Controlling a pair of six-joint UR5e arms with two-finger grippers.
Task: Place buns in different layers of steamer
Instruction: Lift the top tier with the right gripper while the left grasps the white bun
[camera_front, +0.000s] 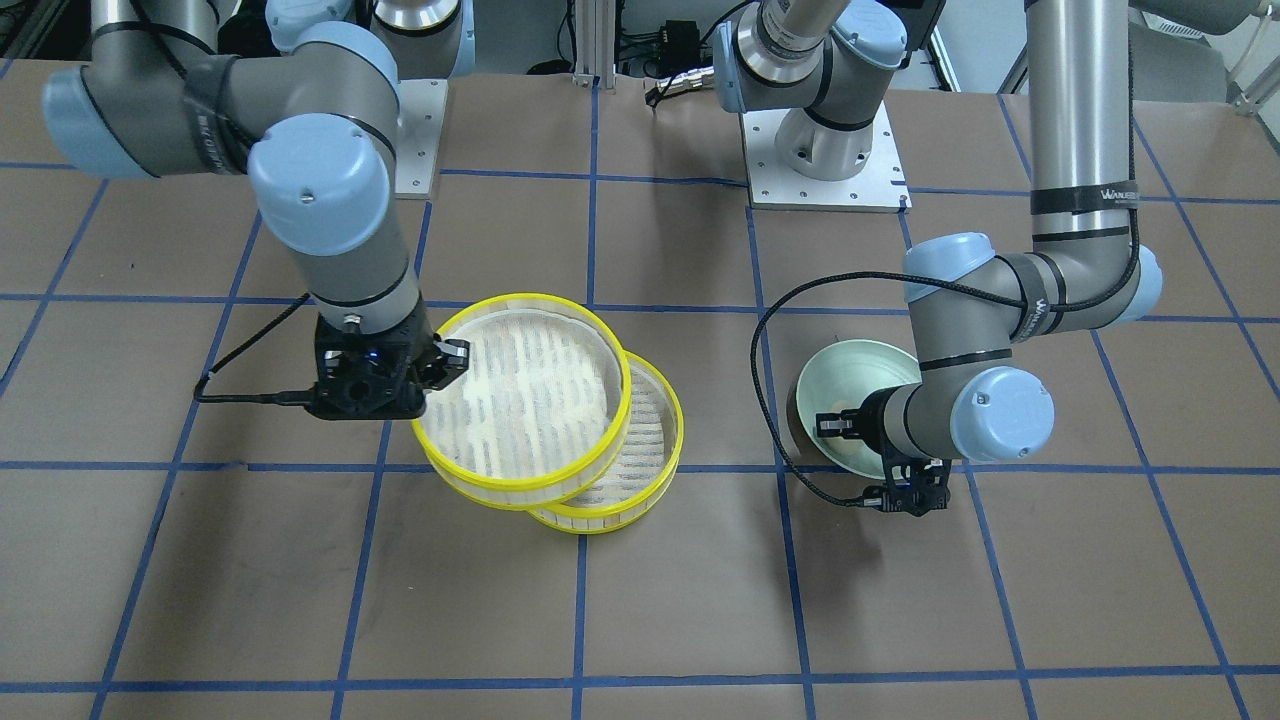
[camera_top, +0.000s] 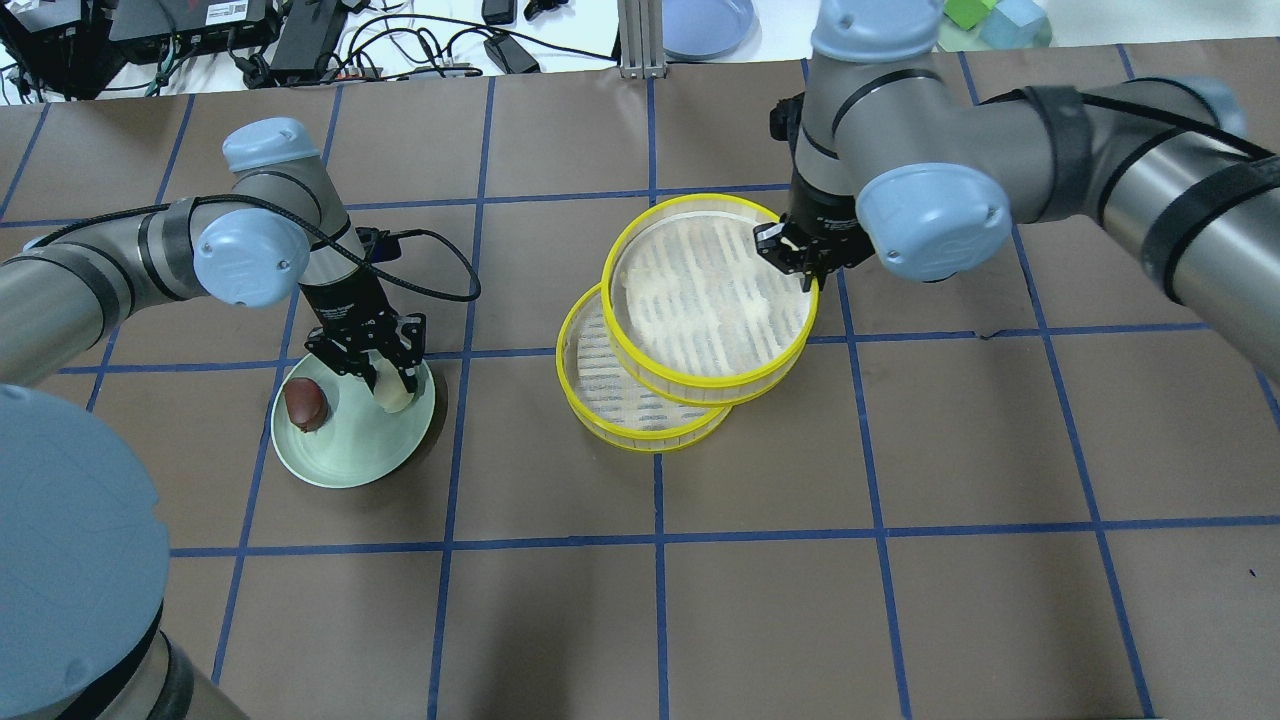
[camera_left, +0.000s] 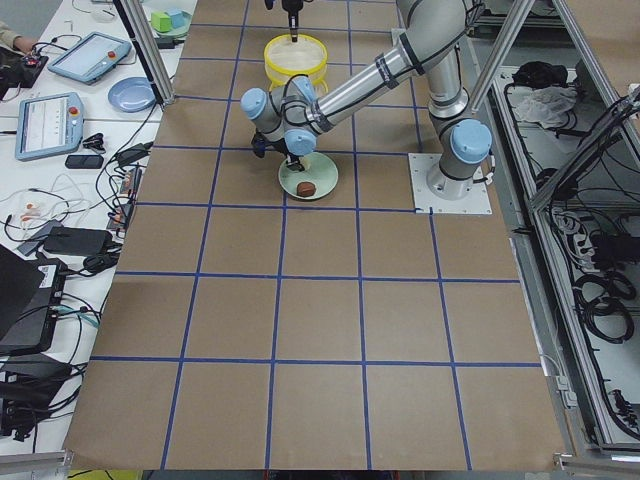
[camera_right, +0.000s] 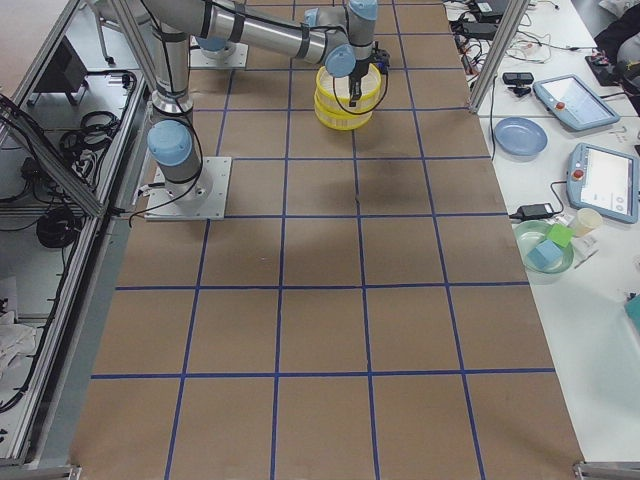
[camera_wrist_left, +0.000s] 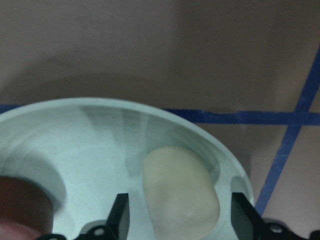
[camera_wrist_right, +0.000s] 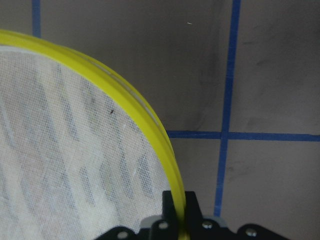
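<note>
My right tool (camera_top: 800, 262) pinches the upper tray (camera_top: 606, 290) by its rim, offset over the lower tray (camera_top: 640, 445). My left tool (camera_top: 380, 372), spread, straddles the cream bun (camera_wrist_left: 180, 195).

On the table (camera_top: 900, 600), the plate (camera_top: 350, 465) lies to the robot's left and the two steamer layers near the middle, well apart from it. The upper layer (camera_top: 690, 375) sits over the lower layer (camera_top: 610, 400), shifted away from the robot and to its right, so a crescent of the lower one shows on the near left side. Both buns lie in the plate: the first bun (camera_top: 394, 392) at its right side, the second bun (camera_top: 306, 402) at its left edge, apart from each other. The left gripper (camera_wrist_left: 180, 217) stands over the first bun, one finger on either side with gaps between. The right gripper (camera_top: 800, 262) is at the upper layer's right rim, which runs between its fingers
</note>
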